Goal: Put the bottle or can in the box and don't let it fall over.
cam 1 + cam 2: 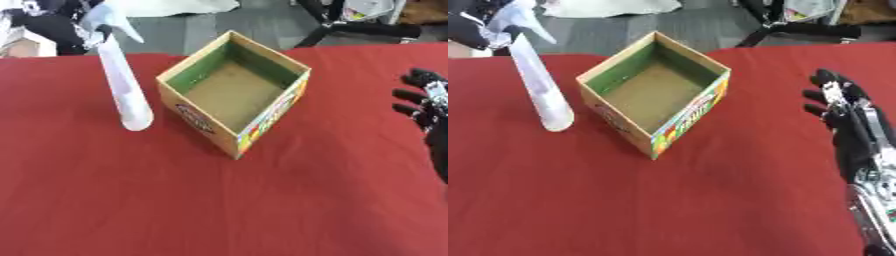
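spray bottle (122, 85) upright on red counter (175, 200), just left of box, no label showing | open cardboard box (234, 90), colourful print too blurry to read | right hand (837, 107) open, holding nothing

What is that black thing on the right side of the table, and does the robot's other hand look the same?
That is the robot's right hand: black fingers with a small white marking near the knuckles, on a black forearm with silver metal parts lower down. The left hand, at the upper left corner, is also black with white and silver parts; it is closed around the top of the spray bottle.
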